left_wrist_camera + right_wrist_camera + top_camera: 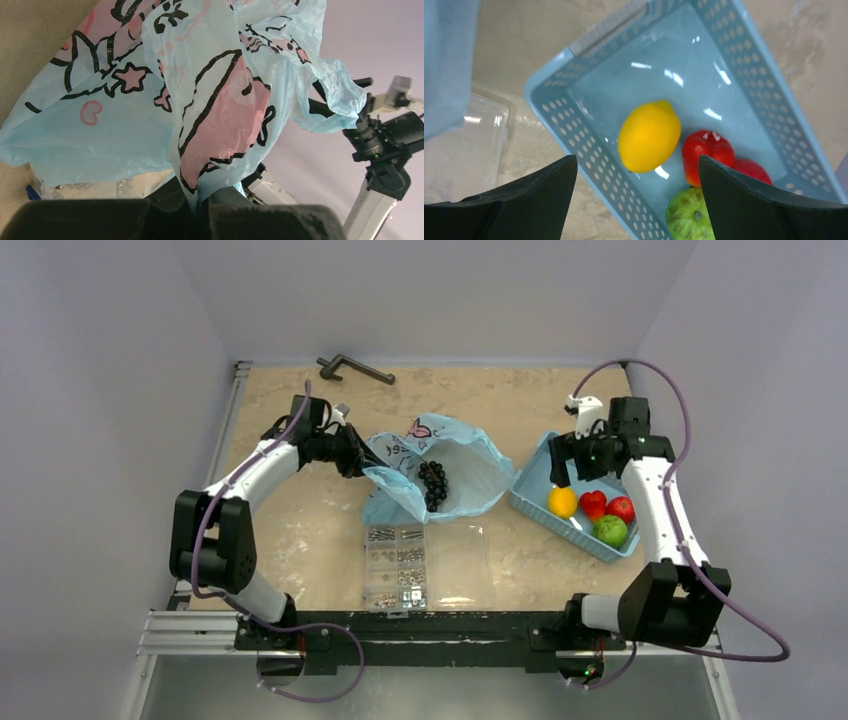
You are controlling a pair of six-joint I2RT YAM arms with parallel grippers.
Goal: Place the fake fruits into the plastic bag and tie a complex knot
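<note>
Four fruits [593,505] sit in the basket [574,145], grapes [434,485] in the bag [470,465]; my left jaws pinch its rim, right jaws gape above the lemon [649,136]. Smooth, it may squirt free.

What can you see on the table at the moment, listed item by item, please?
plastic bag: one, light blue, centre
grape bunch: one, dark purple, in bag
lemon: one, yellow, in basket
red fruits: two, red, in basket
green fruit: one, green, in basket
basket: one, blue, right side
compartment box: one, clear, near edge
metal tool: one, dark, far edge
left gripper: one, black, shut on bag
right gripper: one, black, open above basket
</note>
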